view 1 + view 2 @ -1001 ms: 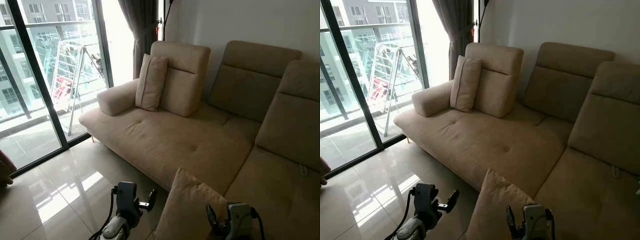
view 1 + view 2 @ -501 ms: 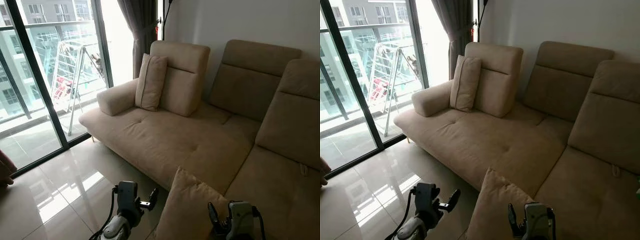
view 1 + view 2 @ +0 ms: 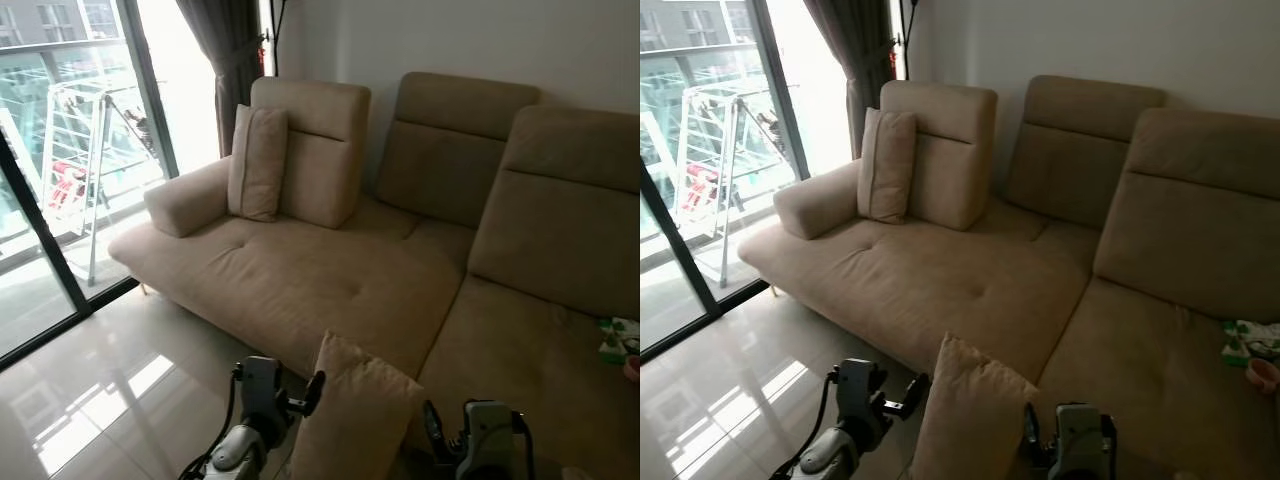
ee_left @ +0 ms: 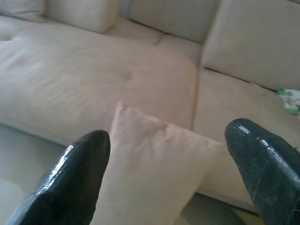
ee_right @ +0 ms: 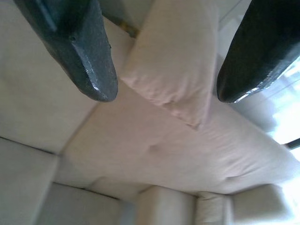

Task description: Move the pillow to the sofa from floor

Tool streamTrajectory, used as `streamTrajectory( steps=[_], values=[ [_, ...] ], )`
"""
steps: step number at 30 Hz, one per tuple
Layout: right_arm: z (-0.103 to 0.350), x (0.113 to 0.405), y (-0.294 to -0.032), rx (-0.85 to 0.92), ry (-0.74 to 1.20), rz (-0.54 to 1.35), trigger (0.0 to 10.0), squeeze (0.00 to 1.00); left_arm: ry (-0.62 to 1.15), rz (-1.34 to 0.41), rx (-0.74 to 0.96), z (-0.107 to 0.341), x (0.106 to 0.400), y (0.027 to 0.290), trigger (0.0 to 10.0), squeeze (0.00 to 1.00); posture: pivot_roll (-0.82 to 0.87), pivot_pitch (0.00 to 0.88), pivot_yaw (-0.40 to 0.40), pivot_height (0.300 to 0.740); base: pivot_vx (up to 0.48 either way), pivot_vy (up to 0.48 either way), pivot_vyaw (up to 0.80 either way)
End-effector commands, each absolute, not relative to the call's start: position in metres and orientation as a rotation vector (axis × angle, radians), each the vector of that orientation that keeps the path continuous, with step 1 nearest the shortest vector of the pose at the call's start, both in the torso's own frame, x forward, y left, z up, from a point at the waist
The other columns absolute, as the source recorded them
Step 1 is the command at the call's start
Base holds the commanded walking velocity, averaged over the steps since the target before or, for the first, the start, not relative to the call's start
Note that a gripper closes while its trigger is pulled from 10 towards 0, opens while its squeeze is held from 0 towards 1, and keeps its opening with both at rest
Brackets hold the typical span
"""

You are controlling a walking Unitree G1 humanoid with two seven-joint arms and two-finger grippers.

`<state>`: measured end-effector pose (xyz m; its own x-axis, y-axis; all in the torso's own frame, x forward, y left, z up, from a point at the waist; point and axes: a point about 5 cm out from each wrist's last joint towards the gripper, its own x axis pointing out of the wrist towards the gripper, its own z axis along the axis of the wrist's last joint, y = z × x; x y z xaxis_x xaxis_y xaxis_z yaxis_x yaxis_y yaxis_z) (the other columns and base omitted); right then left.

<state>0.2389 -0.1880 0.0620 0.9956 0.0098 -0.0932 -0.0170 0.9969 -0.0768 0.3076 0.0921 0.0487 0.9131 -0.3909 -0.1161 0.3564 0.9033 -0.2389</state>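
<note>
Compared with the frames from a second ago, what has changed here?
The head camera has swung to the robot's right: the beige fabric sofa sits further left in view, and green-and-white items on its right seat have come into sight. The beige square pillow stays between the left gripper and right gripper, both with jaws open. The second beige cushion remains propped by the armrest.

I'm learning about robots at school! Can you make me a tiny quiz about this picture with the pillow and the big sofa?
1. True or false: the pillow sits between the left gripper and the right gripper.
2. What leans on the sofa backrest? A) second pillow B) blanket C) teddy
3. Fill in: both grippers' fingers are ____.

Key: 1 true; 2 A; 3 open
</note>
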Motion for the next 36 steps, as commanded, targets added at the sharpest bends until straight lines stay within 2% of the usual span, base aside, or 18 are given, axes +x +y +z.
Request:
streamTrajectory(
  steps=[1,13,36],
  values=[
    [0.0603,0.2383,-0.1867,-0.078,0.095,0.016,10.0,0.0,0.172,-0.383,-0.225,0.0461,0.3058,0.0938,10.0,0.0,0.11,0.0,0.049,0.74,0.0,0.0,0.0],
    [0.0595,0.2392,-0.1868,-0.081,0.097,0.012,10.0,0.0,0.166,-0.385,-0.226,0.047,0.306,0.0931,10.0,0.0,0.11,0.0,0.049,0.74,0.0,0.0,-0.12],
    [0.0567,0.2404,-0.1866,-0.072,0.105,0.016,10.0,0.0,0.17,-0.382,-0.218,0.0461,0.3055,0.0941,10.0,0.0,0.12,0.0,0.048,0.74,0.0,0.0,-0.77]
  ],
)
